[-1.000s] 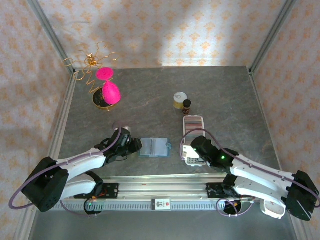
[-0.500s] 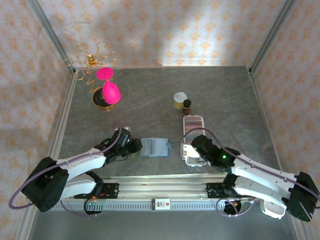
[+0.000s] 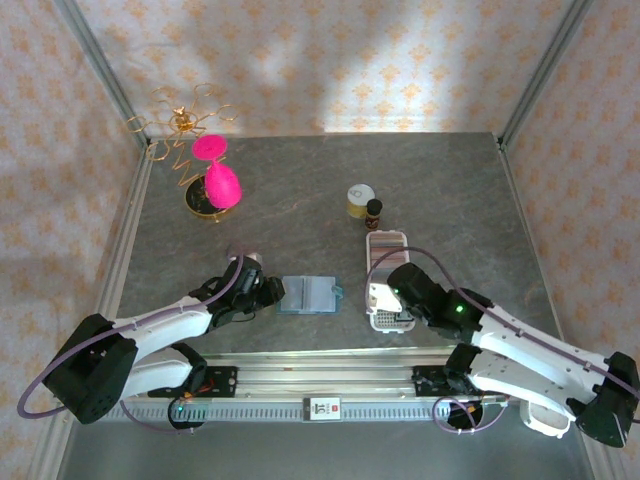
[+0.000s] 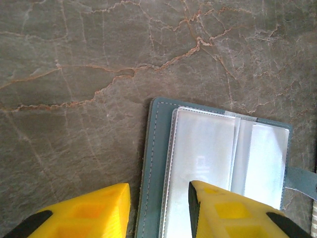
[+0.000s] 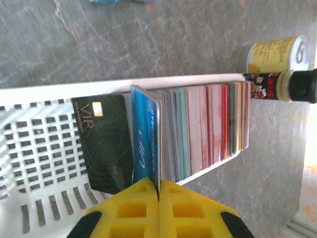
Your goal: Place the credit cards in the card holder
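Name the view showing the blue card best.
Right wrist: the blue card stands close-up in the white tray, pinched by the right gripper. From the top it's too small to tell; left wrist faces the card holder.

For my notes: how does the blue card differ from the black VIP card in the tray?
The blue card stands nearly upright, pinched by the right gripper; the black card leans flatter, ungripped. The blue card has pale lettering; the black card, gold. Both sit in the tray.
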Available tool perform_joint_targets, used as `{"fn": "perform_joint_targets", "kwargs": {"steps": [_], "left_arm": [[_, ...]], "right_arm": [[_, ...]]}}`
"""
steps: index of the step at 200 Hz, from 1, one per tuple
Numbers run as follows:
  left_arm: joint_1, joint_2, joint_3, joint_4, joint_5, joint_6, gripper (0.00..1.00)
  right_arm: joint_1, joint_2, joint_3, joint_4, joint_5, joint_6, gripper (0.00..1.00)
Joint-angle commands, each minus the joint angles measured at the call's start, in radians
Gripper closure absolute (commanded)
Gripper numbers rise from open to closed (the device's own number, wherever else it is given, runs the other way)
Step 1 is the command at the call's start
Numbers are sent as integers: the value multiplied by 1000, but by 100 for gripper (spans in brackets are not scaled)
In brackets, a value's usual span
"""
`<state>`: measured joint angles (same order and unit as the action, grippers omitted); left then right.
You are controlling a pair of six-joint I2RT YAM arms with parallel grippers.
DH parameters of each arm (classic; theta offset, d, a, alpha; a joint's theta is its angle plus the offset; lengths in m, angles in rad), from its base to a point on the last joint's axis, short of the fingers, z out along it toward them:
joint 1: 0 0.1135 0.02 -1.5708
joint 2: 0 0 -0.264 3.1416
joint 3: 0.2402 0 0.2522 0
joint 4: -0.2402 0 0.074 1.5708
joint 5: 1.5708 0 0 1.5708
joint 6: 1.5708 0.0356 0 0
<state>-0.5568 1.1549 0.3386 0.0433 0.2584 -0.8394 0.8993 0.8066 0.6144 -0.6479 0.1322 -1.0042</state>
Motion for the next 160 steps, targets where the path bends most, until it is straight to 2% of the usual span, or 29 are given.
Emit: {"fn": "perform_joint_targets", "kwargs": {"steps": [1, 28, 75, 92, 123, 142, 160], "left_arm": [[-8, 5, 23, 3, 4, 9, 62], [-8, 1, 37, -8, 4, 20, 62], [-8, -10, 46, -25, 5, 28, 62], [-8, -21, 46, -30, 8, 28, 61], [-7, -41, 46, -37, 5, 25, 61], [-8, -44, 49, -41, 4, 27, 61], [-8, -40, 57, -51, 0, 37, 61]], "right_arm": [[-9, -20, 101, -64, -91, 78, 100], [-9, -12, 189, -84, -194, 141, 100], [-8, 21, 264, -46, -245, 297, 100], [-8, 38, 290, -34, -309, 370, 100], [-8, 57, 309, 68, -363, 626, 100], [-8, 72, 304, 98, -326, 757, 100], [-10, 77, 309, 46, -229, 730, 100]]}}
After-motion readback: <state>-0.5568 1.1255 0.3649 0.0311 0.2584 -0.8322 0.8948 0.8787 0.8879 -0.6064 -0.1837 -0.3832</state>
